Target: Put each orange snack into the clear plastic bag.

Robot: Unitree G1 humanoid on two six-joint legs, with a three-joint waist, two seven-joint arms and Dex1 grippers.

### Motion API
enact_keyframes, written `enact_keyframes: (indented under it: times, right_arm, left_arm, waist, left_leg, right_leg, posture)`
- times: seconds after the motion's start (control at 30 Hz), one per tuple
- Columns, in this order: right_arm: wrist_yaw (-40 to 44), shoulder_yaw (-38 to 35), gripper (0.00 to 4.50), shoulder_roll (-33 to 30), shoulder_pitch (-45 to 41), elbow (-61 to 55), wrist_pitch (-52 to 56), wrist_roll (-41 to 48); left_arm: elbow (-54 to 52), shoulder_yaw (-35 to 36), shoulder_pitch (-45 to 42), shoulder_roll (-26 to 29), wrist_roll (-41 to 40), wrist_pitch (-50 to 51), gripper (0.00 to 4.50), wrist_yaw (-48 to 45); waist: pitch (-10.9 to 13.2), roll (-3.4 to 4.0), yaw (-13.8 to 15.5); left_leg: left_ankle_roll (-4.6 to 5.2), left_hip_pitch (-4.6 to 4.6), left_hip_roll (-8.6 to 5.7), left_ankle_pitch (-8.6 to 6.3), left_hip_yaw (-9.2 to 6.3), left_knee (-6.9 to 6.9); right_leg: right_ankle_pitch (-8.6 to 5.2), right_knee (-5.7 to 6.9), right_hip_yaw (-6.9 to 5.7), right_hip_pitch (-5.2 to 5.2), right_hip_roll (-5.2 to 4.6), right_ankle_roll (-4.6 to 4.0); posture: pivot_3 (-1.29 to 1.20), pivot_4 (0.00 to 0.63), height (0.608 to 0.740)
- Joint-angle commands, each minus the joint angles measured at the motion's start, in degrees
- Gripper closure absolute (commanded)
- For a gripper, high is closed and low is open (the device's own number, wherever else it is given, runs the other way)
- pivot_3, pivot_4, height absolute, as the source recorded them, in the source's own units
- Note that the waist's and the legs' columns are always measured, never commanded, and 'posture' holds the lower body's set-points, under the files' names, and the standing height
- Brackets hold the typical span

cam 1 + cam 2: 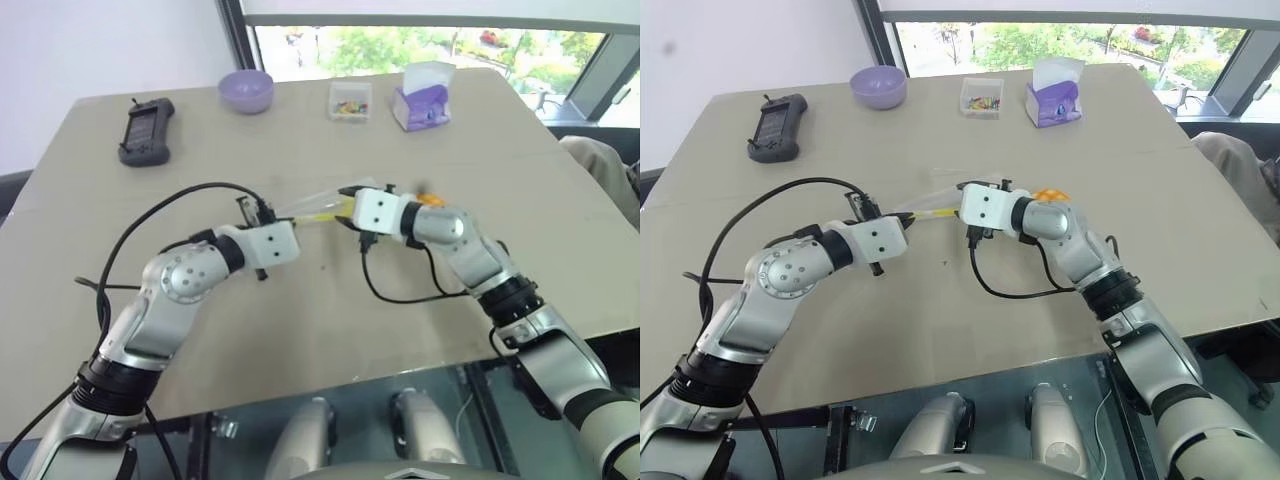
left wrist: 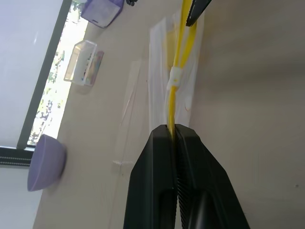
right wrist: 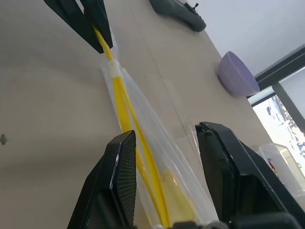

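Note:
The clear plastic bag (image 1: 312, 204) hangs stretched just above the table's middle, between my two grippers. My left gripper (image 2: 174, 129) is shut on one end of its yellow seal strip (image 2: 175, 57). My right gripper (image 3: 164, 131) is open, its black fingers (image 3: 125, 167) standing either side of the bag's other end, with the strip running between them. Something pale yellow shows through the plastic (image 3: 174, 200) close to that gripper; I cannot tell what it is. An orange snack (image 1: 1051, 195) lies on the table behind my right wrist, mostly hidden by the arm.
Along the far edge stand a purple bowl (image 1: 246, 90), a small clear box of colourful candies (image 1: 350, 100) and a purple tissue box (image 1: 425, 100). A black handheld device (image 1: 145, 130) lies at the far left. Black cables loop off both wrists.

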Motion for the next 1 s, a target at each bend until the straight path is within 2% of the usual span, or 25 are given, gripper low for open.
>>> enact_keyframes:
  times: [0.03,0.33,0.63,0.73,0.83,0.93,1.0]
  right_arm:
    - [-1.38,-0.27,2.32,0.98,-1.28,0.49,-0.03,-0.73]
    - [-7.60,-0.42,2.32,4.04,-3.58,9.35,2.35,-5.10]
    - [-12.33,-1.48,2.32,0.05,-3.37,12.85,4.24,-7.67]
    - [-10.92,-2.23,2.32,0.04,-3.03,11.23,3.46,-5.42]
    - [-5.67,-2.55,2.32,0.25,-1.86,7.59,3.49,-1.54]
    - [-3.50,-2.92,1.43,0.90,-0.39,3.98,3.99,0.73]
    - [-3.50,-3.05,0.53,1.31,0.47,2.17,4.02,1.31]
  left_arm:
    - [-2.68,1.61,0.33,0.01,0.57,-2.02,4.50,0.69]
    - [-3.25,2.23,1.64,-0.16,1.18,-3.67,4.50,1.03]
    - [-2.11,4.72,3.42,0.40,2.08,-1.74,4.50,1.89]
    - [-1.91,4.73,3.00,-0.13,2.05,-1.40,4.50,1.79]
    - [-2.01,4.37,2.27,-0.88,1.82,-0.63,4.50,1.59]
    - [-2.33,4.08,1.68,-1.55,1.75,0.26,4.50,1.22]
    - [-2.40,3.96,1.38,-1.85,1.87,0.75,4.50,1.05]
  waist:
    - [0.00,0.00,-0.01]
    - [-0.01,0.01,-0.02]
    - [-0.01,0.01,0.00]
    - [-0.01,0.01,-0.34]
    - [-0.01,0.01,-0.19]
    - [-0.01,0.01,-0.14]
    - [-0.01,0.01,-0.10]
  left_leg:
    - [0.00,0.00,0.00,0.00,0.00,0.00]
    - [0.00,0.00,0.00,0.00,0.01,0.00]
    - [0.00,-0.01,-0.02,0.00,0.01,0.00]
    - [-0.01,0.00,0.00,0.00,0.02,-0.01]
    - [0.00,-0.01,0.02,0.00,0.02,-0.02]
    - [0.01,-0.01,0.00,0.00,0.02,-0.02]
    - [0.01,-0.01,0.00,0.00,0.02,-0.02]
  right_leg:
    - [0.00,0.00,0.00,0.00,0.00,0.00]
    - [0.00,0.02,0.01,0.00,0.00,0.00]
    - [0.00,0.00,0.01,0.00,-0.02,0.00]
    - [0.00,0.01,0.03,-0.02,0.00,0.00]
    - [0.00,0.01,0.03,-0.03,0.01,0.00]
    - [0.00,0.01,0.03,-0.01,0.00,0.00]
    - [0.00,0.01,0.02,-0.01,0.00,0.00]
  posture:
    - [0.00,0.150,0.740]
    - [0.00,0.150,0.740]
    - [0.00,0.150,0.740]
    - [0.00,0.150,0.740]
    - [0.00,0.150,0.740]
    - [0.00,0.150,0.740]
    - [0.00,0.150,0.740]
